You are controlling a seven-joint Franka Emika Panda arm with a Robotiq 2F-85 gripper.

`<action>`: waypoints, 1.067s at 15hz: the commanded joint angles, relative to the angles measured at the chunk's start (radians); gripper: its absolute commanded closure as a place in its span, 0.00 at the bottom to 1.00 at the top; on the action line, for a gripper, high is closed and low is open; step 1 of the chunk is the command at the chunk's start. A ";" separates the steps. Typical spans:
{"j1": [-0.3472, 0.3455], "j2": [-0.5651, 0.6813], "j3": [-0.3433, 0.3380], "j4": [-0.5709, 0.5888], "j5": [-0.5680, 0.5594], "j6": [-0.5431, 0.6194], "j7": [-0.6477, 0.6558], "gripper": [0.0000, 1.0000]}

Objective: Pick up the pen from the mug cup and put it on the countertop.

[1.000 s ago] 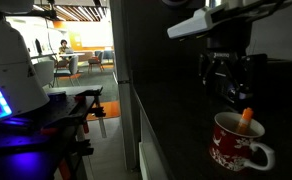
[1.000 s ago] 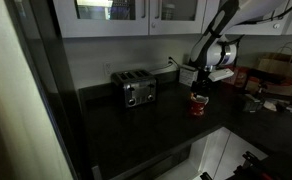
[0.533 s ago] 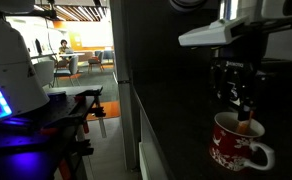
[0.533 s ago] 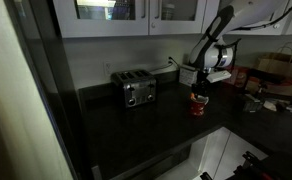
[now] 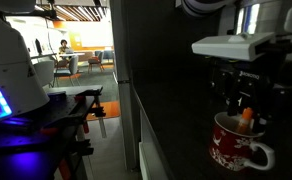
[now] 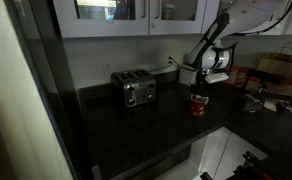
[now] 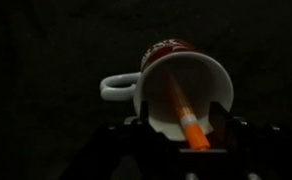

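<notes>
The red mug cup with white pattern stands on the dark countertop; it also shows in an exterior view. The orange-red pen leans inside it, its top poking above the rim. My gripper hangs right over the mug, fingers down around the pen's top. In the wrist view the mug shows its pale interior and whitish handle at left, and the pen runs up to my gripper. The fingers stand on either side of the pen's end with gaps, open.
A silver toaster stands on the countertop away from the mug. A paper bag and small items sit beyond the mug. Wall cabinets hang above. The countertop's front edge runs close to the mug.
My gripper has come down over the mug, so its fingers now flank the pen's top. Mug and pen have not moved.
</notes>
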 commanded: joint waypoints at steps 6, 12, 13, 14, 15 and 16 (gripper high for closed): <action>-0.055 0.072 0.056 0.104 0.034 -0.078 -0.080 0.41; -0.099 0.101 0.103 0.103 0.073 -0.063 -0.142 0.66; -0.113 0.105 0.115 0.100 0.089 -0.051 -0.169 0.76; -0.127 0.109 0.127 0.097 0.104 -0.034 -0.197 0.78; -0.143 0.111 0.139 0.092 0.120 -0.015 -0.224 1.00; -0.153 0.111 0.144 0.087 0.128 -0.002 -0.242 0.95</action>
